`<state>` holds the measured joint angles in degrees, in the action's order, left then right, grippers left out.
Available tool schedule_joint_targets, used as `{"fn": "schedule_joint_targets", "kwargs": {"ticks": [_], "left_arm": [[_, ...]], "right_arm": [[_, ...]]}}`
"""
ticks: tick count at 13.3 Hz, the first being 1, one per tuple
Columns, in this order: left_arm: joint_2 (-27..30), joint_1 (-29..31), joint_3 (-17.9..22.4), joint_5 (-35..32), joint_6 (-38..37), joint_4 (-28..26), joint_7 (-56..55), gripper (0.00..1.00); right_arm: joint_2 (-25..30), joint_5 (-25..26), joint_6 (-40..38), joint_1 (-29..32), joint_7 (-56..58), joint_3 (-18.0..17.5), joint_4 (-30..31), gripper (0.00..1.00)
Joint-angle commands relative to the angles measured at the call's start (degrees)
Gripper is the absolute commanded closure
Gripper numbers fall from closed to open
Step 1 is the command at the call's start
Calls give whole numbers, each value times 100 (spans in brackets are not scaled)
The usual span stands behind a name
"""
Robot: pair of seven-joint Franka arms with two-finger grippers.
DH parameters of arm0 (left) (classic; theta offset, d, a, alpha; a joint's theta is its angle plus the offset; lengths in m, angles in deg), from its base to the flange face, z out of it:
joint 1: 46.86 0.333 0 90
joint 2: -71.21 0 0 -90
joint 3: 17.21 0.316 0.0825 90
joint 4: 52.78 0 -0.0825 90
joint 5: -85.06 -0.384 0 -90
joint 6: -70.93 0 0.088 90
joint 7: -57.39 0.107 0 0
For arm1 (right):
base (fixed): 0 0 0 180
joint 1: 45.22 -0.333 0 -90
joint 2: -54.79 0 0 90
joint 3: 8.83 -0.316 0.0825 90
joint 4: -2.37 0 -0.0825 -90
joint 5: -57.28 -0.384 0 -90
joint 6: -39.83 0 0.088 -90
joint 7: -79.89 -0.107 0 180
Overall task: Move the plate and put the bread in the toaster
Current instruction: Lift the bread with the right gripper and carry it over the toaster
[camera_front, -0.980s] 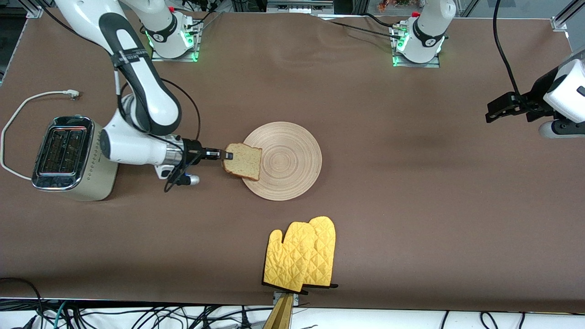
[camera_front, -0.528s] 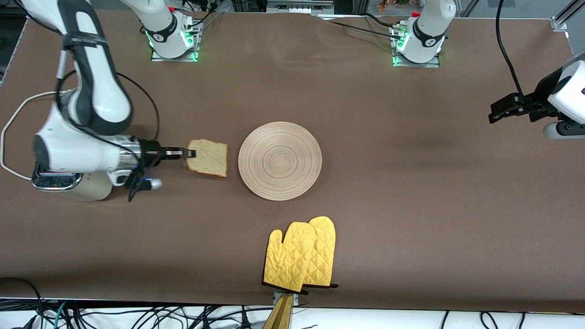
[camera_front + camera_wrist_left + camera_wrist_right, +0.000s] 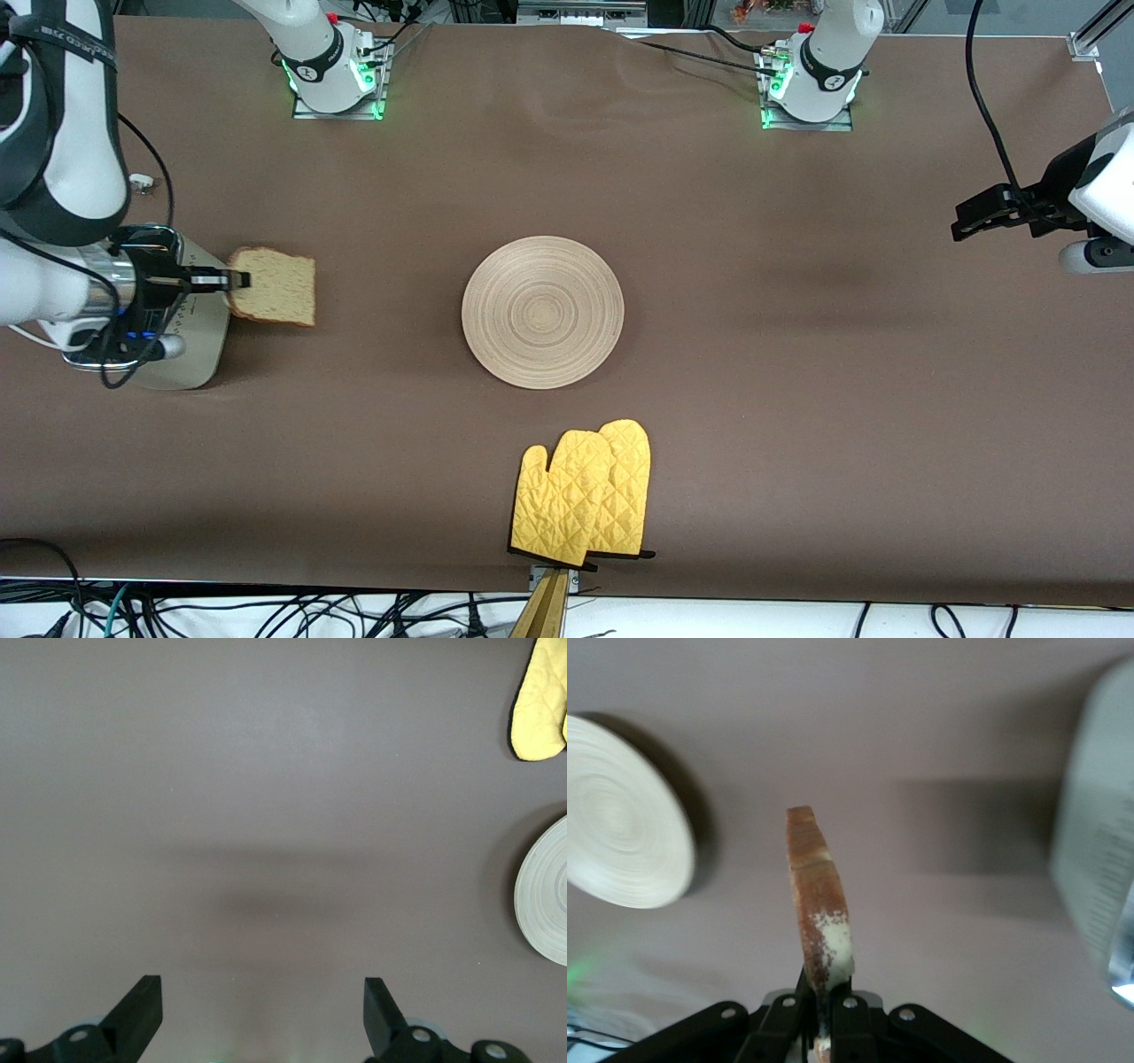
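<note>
The brown tabletop (image 3: 797, 399) lies broad and bare around the plate (image 3: 542, 311), which sits flat near its middle with open cloth on every side. A pair of yellow oven mitts (image 3: 585, 496) rests nearer the front camera than the plate, close to the tabletop's near edge. The toaster (image 3: 182, 354) stands at the right arm's end of the tabletop, close to that edge, its upper part largely covered by the arm; a bare stretch of cloth separates it from the plate. The right pincer (image 3: 232, 281) is clamped tight on one crust edge of the bread (image 3: 273, 287), and the slice sticks out from the fingertips toward the plate, over the cloth just beside the toaster's side wall. In the right wrist view the bread (image 3: 819, 921) stands on edge between the closed fingers, with the plate (image 3: 620, 837) and the toaster (image 3: 1094, 833) well apart on either hand. The left pincer (image 3: 974, 217) waits over bare cloth at the left arm's end, its fingers (image 3: 137, 1014) spread wide and empty.
</note>
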<state>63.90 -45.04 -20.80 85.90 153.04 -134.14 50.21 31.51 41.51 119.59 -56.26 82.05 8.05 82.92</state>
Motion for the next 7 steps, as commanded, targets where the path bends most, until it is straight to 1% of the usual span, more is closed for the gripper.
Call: {"fn": "schedule_joint_targets", "kwargs": {"ticks": [1, 4, 7], "left_arm": [[37, -23, 68, 144, -37, -38, 138, 0], [28, -23, 86, 170, -37, -47, 138, 0], [28, -23, 86, 170, -46, -47, 138, 0]], "right_arm": [[-27, 416, -496, -21, -23, 455, -505, 100], [-27, 1083, -488, -21, 169, 720, -523, 100], [-45, 1322, -436, -30, 241, 1089, -523, 100]]}}
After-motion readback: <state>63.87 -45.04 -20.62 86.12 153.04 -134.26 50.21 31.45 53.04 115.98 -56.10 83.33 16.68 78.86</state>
